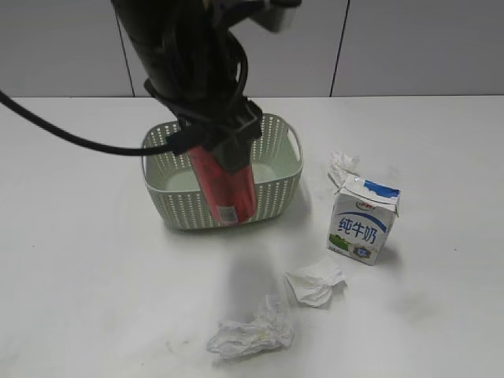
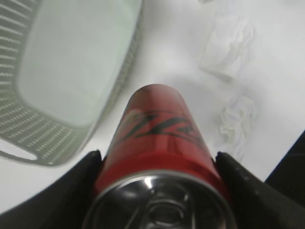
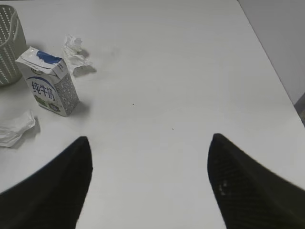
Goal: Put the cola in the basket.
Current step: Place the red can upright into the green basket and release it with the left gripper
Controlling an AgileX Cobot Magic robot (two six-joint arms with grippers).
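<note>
The cola (image 1: 226, 187) is a slim red can with a silver top. My left gripper (image 1: 228, 146) is shut on it near its top and holds it in the air in front of the pale green basket (image 1: 276, 185), its lower end over the basket's near wall. In the left wrist view the cola (image 2: 157, 138) fills the middle between the jaws (image 2: 159, 191), with the basket (image 2: 66, 76) at the upper left, empty inside. My right gripper (image 3: 150, 157) is open and empty over bare table; it is out of the exterior view.
A white-and-blue milk carton (image 1: 362, 219) stands right of the basket and shows in the right wrist view (image 3: 47, 81). Crumpled tissues lie behind the carton (image 1: 342, 167), in front of the basket (image 1: 315, 282) and near the front edge (image 1: 250, 335).
</note>
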